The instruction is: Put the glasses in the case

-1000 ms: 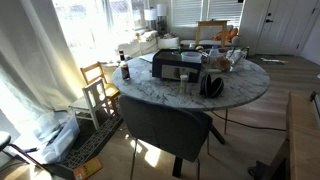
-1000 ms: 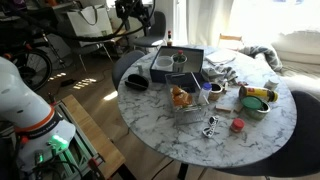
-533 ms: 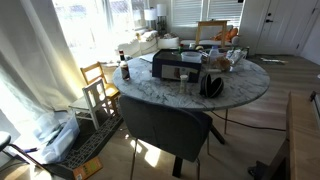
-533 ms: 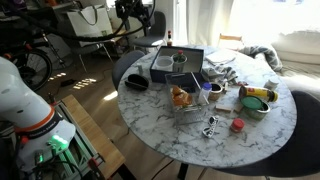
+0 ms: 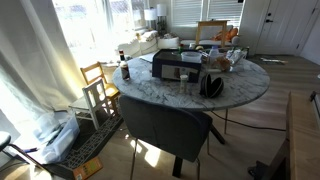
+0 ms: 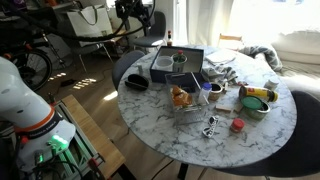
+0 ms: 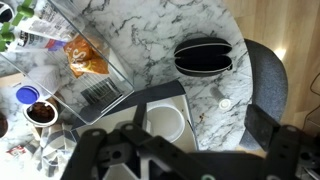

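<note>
On the tabletop: black case lies near the edge.
Glasses: probably this patterned item, well apart from the case; too small to be sure.
Hand: spread wide, empty, above the box.
Change: none over the last second; task unstarted.

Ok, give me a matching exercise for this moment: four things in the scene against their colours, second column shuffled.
Things:
1. case
2. small lid
3. table top
4. snack

Colours:
A. orange
B. black
C. red
D. white marble

Pairs: 1-B; 2-C; 3-D; 4-A
</note>
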`<state>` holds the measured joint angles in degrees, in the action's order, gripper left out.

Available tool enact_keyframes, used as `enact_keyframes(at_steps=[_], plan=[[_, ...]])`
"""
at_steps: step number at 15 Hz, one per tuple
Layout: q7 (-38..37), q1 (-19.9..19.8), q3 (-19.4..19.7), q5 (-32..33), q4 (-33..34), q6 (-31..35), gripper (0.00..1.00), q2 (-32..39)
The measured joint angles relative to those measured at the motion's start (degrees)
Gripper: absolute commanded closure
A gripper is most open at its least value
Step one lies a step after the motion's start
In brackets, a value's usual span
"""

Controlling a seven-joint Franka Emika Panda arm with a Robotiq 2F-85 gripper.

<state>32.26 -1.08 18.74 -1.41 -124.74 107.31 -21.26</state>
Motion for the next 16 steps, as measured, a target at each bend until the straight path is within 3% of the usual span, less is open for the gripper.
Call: enact_keyframes(at_steps=[8, 16], plan=[[1.4, -5.4, 0.6, 1.4, -1.1, 2.5, 0.00, 3.5], [14.0, -10.7, 6.6, -2.7, -3.2, 16.9, 0.00, 13.0]])
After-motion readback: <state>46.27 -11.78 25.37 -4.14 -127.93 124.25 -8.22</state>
